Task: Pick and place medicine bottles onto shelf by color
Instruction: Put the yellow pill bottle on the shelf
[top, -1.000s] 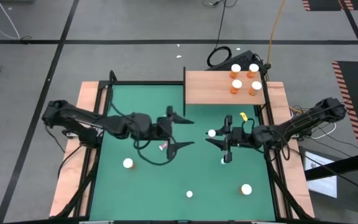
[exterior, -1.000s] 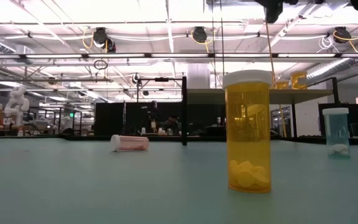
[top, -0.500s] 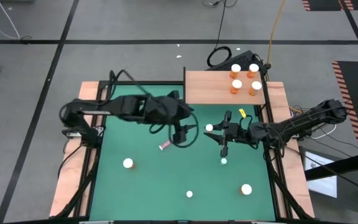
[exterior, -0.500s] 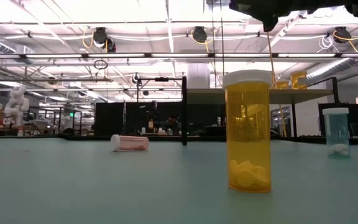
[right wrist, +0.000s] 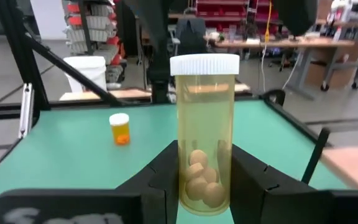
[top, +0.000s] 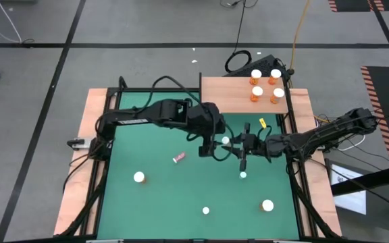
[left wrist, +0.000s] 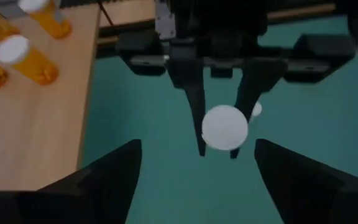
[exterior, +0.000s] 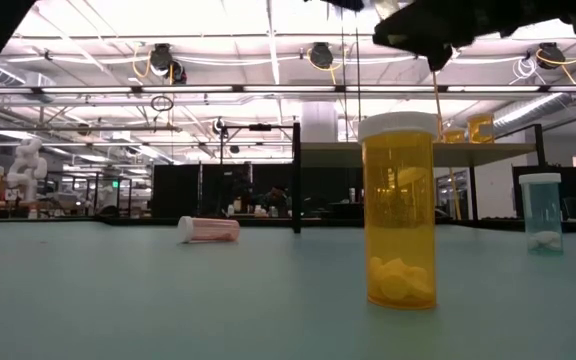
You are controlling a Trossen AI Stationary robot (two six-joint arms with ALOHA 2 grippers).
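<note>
Our left end effector (top: 211,145) (fingers apart) has swung over to the bottle (right wrist: 204,134) clamped in our right end effector (top: 243,146), ready for a hand-over.

Robotics lab — ceiling trusses (exterior: 218,90), workbenches (right wrist: 278,43)

Left wrist view. The left gripper (left wrist: 197,180) hung open over the green counter (left wrist: 166,186), its two dark fingers (left wrist: 104,180) spread wide apart. Facing it, the right gripper (left wrist: 219,134) clasped a bottle with a round white cap (left wrist: 224,127) between its fingers. Orange medicine bottles (left wrist: 33,62) with white caps stood on the wooden shelf (left wrist: 36,130) beside the counter.
</note>
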